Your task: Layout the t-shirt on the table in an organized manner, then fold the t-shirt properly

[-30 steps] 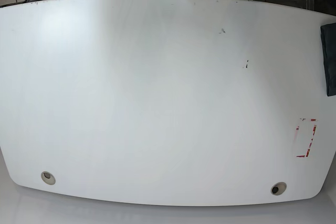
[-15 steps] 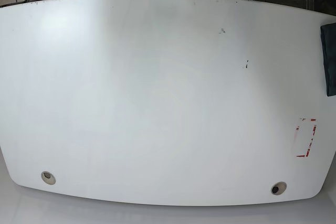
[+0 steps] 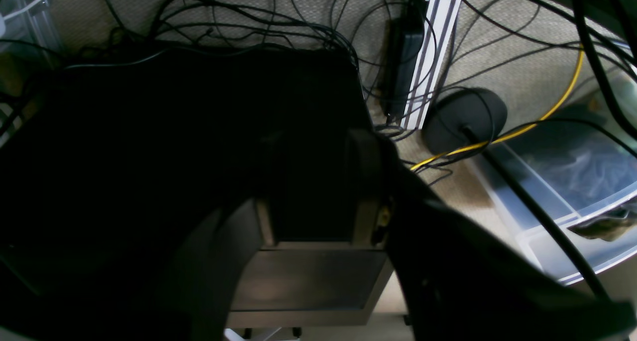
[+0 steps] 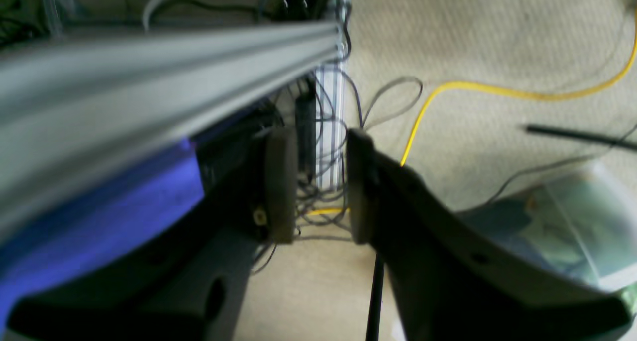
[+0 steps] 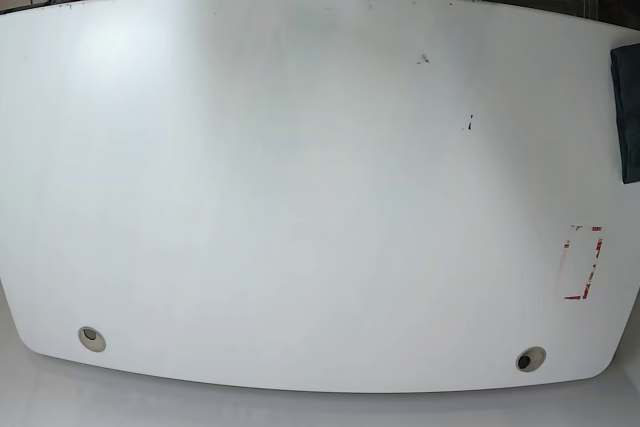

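Since a second ago, both our grippers have edged into the base view's far edge. Left gripper and right gripper stand parted, holding nothing. Our dark navy-blue cotton t-shirt lies folded at the glossy white table's right edge, partly out of frame, so we judge a reach could drag it off.

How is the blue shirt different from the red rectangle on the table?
The t-shirt is solid dark blue cloth; the red rectangle is a thin outline. The t-shirt runs off the picture's edge; the red rectangle shows whole. Both sit at the right end of the table in the base view.
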You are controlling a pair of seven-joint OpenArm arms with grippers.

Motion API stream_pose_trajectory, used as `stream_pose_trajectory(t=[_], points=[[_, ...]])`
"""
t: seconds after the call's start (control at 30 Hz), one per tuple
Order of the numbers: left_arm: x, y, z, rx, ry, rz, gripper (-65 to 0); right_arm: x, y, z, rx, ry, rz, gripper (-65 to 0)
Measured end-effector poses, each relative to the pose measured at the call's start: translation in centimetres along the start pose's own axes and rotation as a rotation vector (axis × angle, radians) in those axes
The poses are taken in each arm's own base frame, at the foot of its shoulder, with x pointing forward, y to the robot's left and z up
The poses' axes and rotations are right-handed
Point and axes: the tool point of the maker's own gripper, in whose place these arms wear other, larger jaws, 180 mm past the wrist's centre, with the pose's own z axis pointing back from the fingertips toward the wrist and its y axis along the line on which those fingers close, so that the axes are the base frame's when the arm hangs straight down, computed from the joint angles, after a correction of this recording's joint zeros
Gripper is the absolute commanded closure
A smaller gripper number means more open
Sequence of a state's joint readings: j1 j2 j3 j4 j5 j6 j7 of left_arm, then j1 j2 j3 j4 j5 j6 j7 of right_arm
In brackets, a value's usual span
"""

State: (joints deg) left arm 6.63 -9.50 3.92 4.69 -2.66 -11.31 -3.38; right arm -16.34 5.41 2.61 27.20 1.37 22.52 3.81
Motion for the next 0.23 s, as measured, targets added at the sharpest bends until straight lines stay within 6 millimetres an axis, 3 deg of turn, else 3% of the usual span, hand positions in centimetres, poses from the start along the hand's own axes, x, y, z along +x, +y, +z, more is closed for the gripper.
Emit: stream_pose_trajectory(t=[0.23], points=[[0.8, -2.1, -0.3, -0.039, -0.013, 0.000, -18.5, 0.1, 0.0, 0.0, 0.000, 0.004, 0.001, -16.3]])
